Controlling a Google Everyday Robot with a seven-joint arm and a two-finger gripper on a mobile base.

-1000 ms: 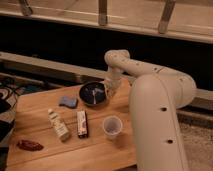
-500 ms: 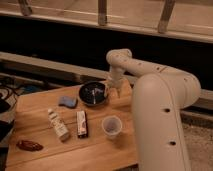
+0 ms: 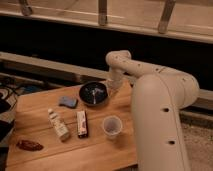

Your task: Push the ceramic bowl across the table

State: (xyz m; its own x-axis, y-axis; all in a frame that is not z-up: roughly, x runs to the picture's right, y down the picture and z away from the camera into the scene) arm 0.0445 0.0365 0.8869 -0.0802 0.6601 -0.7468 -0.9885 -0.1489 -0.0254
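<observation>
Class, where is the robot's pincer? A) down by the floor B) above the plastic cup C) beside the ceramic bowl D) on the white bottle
C: the pincer is right beside the ceramic bowl, toward the far edge of the table.

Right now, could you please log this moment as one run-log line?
gripper: low beside ceramic bowl, picture right, contact unclear | bowl: upright on table, far edge | plastic cup: nearer, apart
</observation>
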